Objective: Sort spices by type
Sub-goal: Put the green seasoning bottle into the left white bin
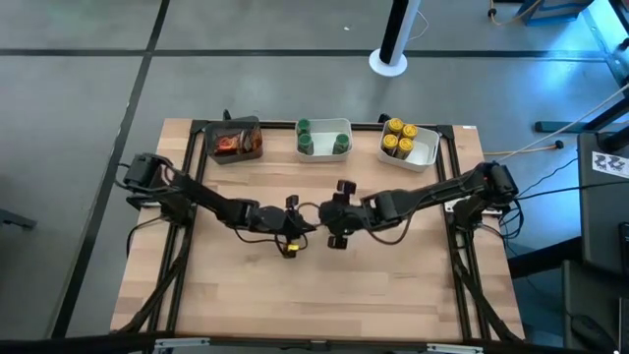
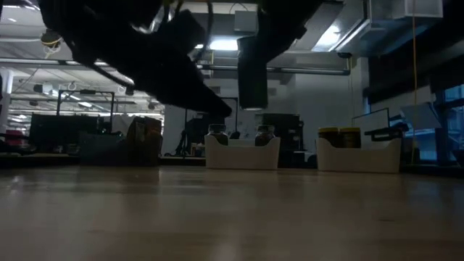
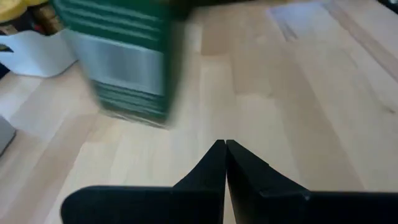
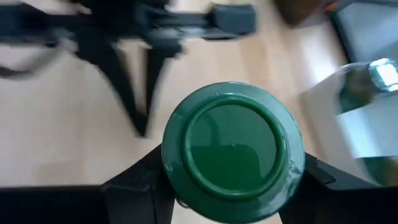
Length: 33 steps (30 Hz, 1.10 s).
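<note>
around: three trays past both claws on the wooden counter [image 1: 246, 285], dark tray [image 1: 234, 141] with reddish jars, white tray [image 1: 323, 125] with three green-lidded jars, white tray [image 1: 418, 152] with four yellow-lidded jars | right claw [image 4: 231, 186] pinches a green-lidded jar [image 4: 232, 149], round shiny lid, mid-counter | left claw [image 3: 225, 149] pressed together, empty, just beside it

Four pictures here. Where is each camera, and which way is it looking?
High: overhead, facing straight down at the table, both arms.
Low: at tabletop height, looking across; arms hang above.
Left wrist: past the shut left gripper toward a green-lidded jar.
Right wrist: onto that jar, held by the right gripper.
Shared: both wrist views show the jar.
</note>
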Tool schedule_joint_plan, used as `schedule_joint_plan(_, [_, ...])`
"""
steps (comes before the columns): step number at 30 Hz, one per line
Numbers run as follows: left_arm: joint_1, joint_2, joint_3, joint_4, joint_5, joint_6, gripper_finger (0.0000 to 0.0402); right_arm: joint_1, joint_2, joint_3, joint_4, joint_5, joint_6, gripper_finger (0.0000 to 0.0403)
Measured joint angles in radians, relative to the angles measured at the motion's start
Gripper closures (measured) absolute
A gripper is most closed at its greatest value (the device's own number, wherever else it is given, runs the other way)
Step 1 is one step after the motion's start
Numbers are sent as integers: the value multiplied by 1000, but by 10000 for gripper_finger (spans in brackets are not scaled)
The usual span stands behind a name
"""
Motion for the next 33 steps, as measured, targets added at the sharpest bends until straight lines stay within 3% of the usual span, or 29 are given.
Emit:
schedule_joint_plan(10, [0,-193,-6,-349,-16,-40,398,-187,-4,0,38,58,-167,203])
schedule_joint_plan(16, [0,-204,-27,-364,-37,-45,398,-332,-4,-1,99,42,-247,203])
schedule_joint_plan(22, [0,-204,-28,-358,-37,-45,398,-468,0,-2,200,-52,-268,203])
schedule_joint_plan(33, [0,-204,-28,-315,-37,-40,398,-607,36,-4,336,-179,-267,203])
